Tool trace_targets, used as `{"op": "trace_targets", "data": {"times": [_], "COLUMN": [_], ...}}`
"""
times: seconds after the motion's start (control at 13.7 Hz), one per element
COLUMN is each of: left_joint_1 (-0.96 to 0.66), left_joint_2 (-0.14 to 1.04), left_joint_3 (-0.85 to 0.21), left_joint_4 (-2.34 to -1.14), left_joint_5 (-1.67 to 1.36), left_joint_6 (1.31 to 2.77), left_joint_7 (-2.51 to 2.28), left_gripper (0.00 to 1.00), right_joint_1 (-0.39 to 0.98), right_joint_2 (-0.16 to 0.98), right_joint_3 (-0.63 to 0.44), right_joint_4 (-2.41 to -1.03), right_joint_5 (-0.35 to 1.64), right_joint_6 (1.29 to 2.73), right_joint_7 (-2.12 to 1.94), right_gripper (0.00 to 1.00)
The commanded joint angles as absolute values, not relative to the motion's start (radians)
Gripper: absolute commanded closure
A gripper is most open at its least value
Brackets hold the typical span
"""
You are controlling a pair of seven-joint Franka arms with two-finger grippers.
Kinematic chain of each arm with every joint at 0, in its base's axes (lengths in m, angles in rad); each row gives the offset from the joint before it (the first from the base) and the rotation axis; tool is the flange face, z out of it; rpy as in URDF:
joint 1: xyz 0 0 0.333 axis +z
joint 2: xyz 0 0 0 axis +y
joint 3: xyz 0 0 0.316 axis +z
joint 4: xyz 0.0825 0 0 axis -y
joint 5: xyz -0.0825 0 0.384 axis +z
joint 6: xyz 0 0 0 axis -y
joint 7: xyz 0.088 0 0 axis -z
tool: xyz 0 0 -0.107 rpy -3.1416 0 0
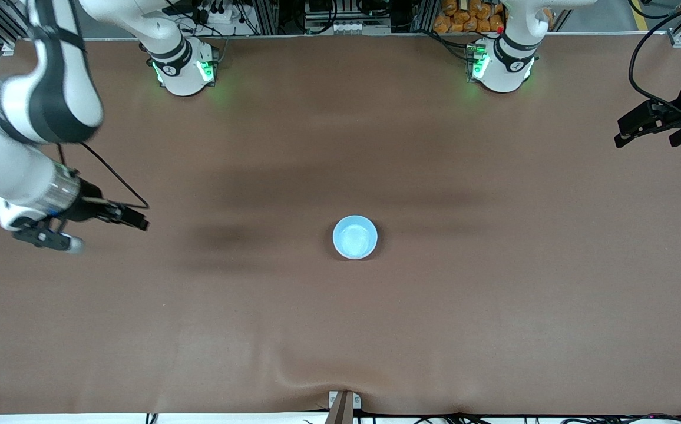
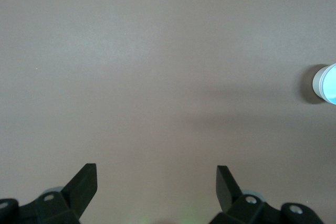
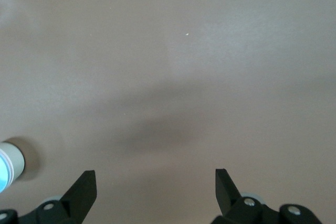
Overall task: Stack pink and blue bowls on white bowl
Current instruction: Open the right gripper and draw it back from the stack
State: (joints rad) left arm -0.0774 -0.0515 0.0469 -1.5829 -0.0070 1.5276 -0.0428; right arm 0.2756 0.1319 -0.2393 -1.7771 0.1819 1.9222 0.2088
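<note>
A light blue bowl (image 1: 355, 237) stands at the middle of the table, mouth up, as the top of a stack. The left wrist view (image 2: 328, 83) and the right wrist view (image 3: 6, 167) show pale stacked rims under its blue inside. The pink bowl and the white bowl do not show apart, and I cannot tell the lower bowls' colours. My left gripper (image 1: 641, 138) (image 2: 156, 174) is open and empty over the left arm's end of the table. My right gripper (image 1: 137, 221) (image 3: 155, 179) is open and empty over the right arm's end.
The brown table cover (image 1: 493, 306) has a wrinkle near a clamp (image 1: 343, 406) at the edge nearest the front camera. The arm bases (image 1: 184, 68) (image 1: 502, 65) stand along the edge farthest from that camera.
</note>
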Motion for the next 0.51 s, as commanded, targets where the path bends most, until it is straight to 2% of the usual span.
{"op": "trace_targets", "data": {"times": [0.0,0.07,0.44], "left_joint_1": [-0.083,-0.084,-0.086], "left_joint_2": [-0.044,-0.044,-0.044], "left_joint_3": [0.046,0.046,0.046], "left_joint_4": [-1.56,-1.56,-1.56], "left_joint_5": [-0.009,-0.009,-0.009], "left_joint_6": [1.506,1.506,1.506], "left_joint_7": [-0.041,-0.041,-0.04], "left_gripper": [0.0,0.0,0.0], "right_joint_1": [0.093,0.063,0.009], "right_joint_2": [0.009,-0.007,-0.018], "right_joint_3": [-0.033,-0.003,-0.006], "right_joint_4": [-1.812,-1.796,-1.609], "right_joint_5": [0.06,0.046,0.046], "right_joint_6": [1.879,1.835,1.557], "right_joint_7": [0.199,0.186,0.046], "right_gripper": [0.0,0.0,0.0]}}
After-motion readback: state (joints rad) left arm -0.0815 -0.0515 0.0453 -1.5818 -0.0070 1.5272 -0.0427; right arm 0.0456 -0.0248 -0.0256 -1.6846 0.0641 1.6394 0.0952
